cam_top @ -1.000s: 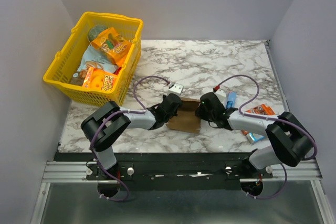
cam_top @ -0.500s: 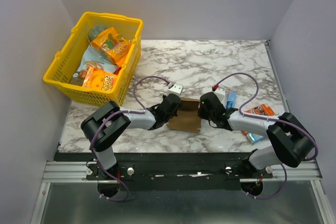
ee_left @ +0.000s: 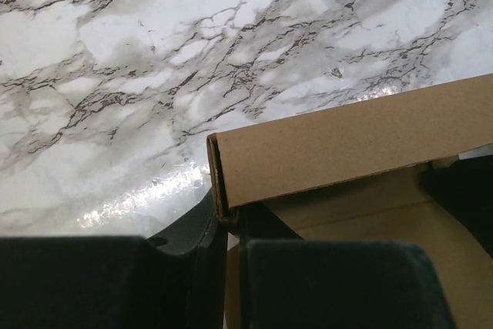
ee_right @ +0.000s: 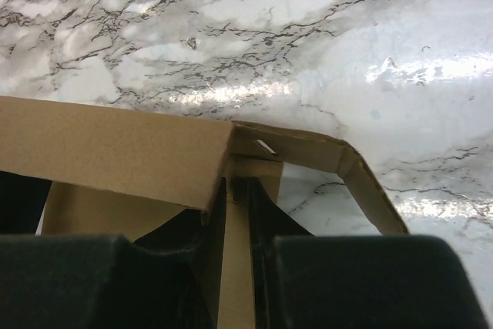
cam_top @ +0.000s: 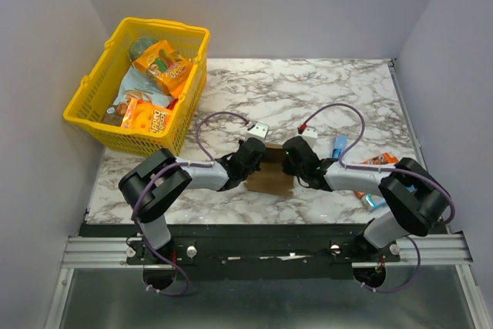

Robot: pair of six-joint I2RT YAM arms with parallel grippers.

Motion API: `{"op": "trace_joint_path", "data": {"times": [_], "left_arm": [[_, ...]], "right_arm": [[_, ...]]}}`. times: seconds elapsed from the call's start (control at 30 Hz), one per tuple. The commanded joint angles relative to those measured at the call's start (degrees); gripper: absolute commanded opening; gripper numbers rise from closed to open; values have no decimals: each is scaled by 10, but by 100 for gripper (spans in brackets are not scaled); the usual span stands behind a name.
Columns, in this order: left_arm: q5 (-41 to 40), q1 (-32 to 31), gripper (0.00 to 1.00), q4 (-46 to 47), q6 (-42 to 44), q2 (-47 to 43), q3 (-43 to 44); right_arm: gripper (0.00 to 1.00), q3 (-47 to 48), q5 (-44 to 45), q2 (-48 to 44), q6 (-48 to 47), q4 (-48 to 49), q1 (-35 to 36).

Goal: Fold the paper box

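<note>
Since both wrists sit low by the table's (cam_top: 323,90) front edge, start there: two arms, two grippers, one box. The box (cam_top: 269,179) lies on the marble near the front edge, between the grippers. The left gripper (cam_top: 254,158) is clamped on its left wall, with cardboard nipped between the dark fingers (ee_left: 189,233). The right gripper (cam_top: 291,161) is closed on the right side, a thin panel squeezed between its fingers (ee_right: 269,217). One long flap stands up along the box's far side. A small end flap angles outward in the right wrist view. From above, both box ends are covered by the grippers.

Right of the box are three packets: blue (cam_top: 339,145), orange (cam_top: 384,162), and a third (cam_top: 375,202) mostly under the right arm, hard to make out. Open marble runs beyond the box to the far wall. There is one yellow basket (cam_top: 86,82) at the far-left corner, close to the left wall. It holds several packets, two of them orange; the exact count is unclear.
</note>
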Motion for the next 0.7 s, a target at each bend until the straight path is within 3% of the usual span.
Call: {"op": "trace_joint_path", "data": {"times": [0.0,0.27,0.37,0.53,0.67], "left_arm": [[34,-14,9,-53,3,14,-5],[32,-16,9,-60,-1,16,-3],[20,-12,9,-76,-1,22,4],[20,12,9,-87,3,24,10],[22,28,9,-87,8,22,7]], "right_arm": [[25,23,8,31,-3,35,13],[26,19,16,27,12,16,14],[32,13,10,-9,2,9,21],[52,1,-32,-100,-31,-35,48],[59,-20,-84,-197,-47,-85,54]]}}
